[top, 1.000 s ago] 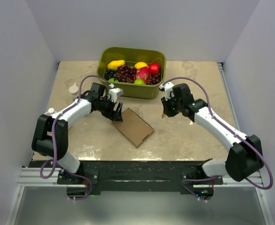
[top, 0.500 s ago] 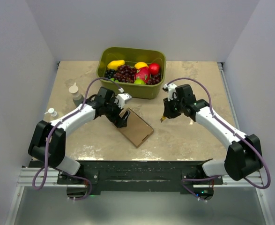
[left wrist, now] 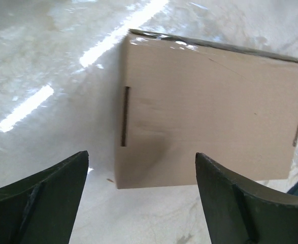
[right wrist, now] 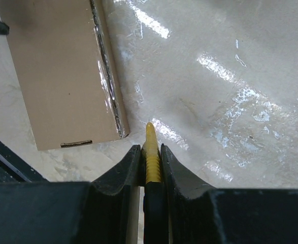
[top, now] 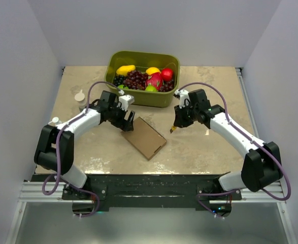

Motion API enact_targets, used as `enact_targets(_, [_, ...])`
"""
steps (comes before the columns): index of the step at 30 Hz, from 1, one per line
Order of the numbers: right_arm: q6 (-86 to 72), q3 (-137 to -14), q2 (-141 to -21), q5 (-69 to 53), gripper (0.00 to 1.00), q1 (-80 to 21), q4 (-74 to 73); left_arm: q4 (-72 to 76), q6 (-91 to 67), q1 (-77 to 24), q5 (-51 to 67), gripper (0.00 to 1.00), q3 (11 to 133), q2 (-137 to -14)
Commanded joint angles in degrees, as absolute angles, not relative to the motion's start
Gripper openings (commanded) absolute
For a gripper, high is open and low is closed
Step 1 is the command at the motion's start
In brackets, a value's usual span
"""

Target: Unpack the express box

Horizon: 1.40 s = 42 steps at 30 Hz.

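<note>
The express box (top: 144,137) lies flat and closed on the table, a thin brown cardboard mailer set at an angle. My left gripper (top: 128,123) is open and empty, hovering over the box's far-left end; in the left wrist view the box (left wrist: 209,112) fills the space ahead of the spread fingers (left wrist: 47,198). My right gripper (top: 175,124) is shut on a yellow-tipped cutter (right wrist: 152,152), its tip pointing down just right of the box's taped edge (right wrist: 105,66), not touching it.
An olive-green tub (top: 138,55) of fruit stands behind the box at the back centre. A small bottle (top: 79,97) and a white cap-like item (top: 55,121) sit at the left, beside my left arm. Grey walls close in both sides.
My left gripper reached over the box half a second ago and has drawn back a little toward its far-left end. My right gripper with the cutter has edged left toward the box.
</note>
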<state>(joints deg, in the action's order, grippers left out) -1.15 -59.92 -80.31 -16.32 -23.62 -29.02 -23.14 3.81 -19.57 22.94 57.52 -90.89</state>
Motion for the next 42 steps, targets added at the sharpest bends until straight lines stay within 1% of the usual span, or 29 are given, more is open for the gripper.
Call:
enact_targets(1, [-0.44,-61.87,-79.45,-18.11,0.0,-23.64,-27.51,-20.83,3.94,-15.13,26.71,0.82,62.39,-92.98])
enact_targets(2, [-0.44,-61.87,-79.37,-18.11,0.0,-23.64,-27.34,-21.09,4.74,-14.94,27.07,0.8,62.75,-93.34])
enact_targets(3, [-0.44,-62.05,-79.54,-18.11,0.0,-23.64,-27.25,-21.7,5.44,-14.77,27.68,0.75,63.19,-94.3])
enact_targets(4, [-0.53,-62.05,-79.54,-18.11,0.0,-23.64,-27.25,-21.97,6.75,-14.77,28.64,0.72,63.98,-94.83])
enact_targets(9, [-0.62,-62.31,-80.07,-17.67,0.0,-23.64,-26.89,-21.88,8.61,-14.85,32.69,0.63,64.6,-98.08])
enact_targets(13, [-0.53,-62.4,-80.07,-17.14,0.0,-23.64,-26.72,-22.23,10.8,-14.85,33.48,0.55,64.6,-99.93])
enact_targets(23, [-0.53,-62.14,-80.68,-17.14,0.0,-23.73,-26.54,-20.66,10.64,-14.85,32.7,0.37,64.6,-102.74])
enact_targets(27, [-0.53,-62.23,-81.03,-17.14,0.0,-23.73,-26.37,-20.13,10.2,-14.85,32.17,0.25,65.21,-103.62])
enact_targets(32, [-0.53,-62.49,-81.12,-16.96,0.0,-23.64,-26.28,-19.86,9.41,-14.85,32.61,0.23,66.0,-104.32])
enact_targets(36, [-0.44,-62.32,-81.38,-16.96,0.0,-23.64,-26.28,-19.43,8.79,-14.94,32.96,0.29,66.45,-104.06])
enact_targets(42, [-0.53,-62.49,-81.91,-17.05,0.0,-23.73,-25.93,-18.72,8.26,-14.94,31.99,0.31,67.67,-104.67])
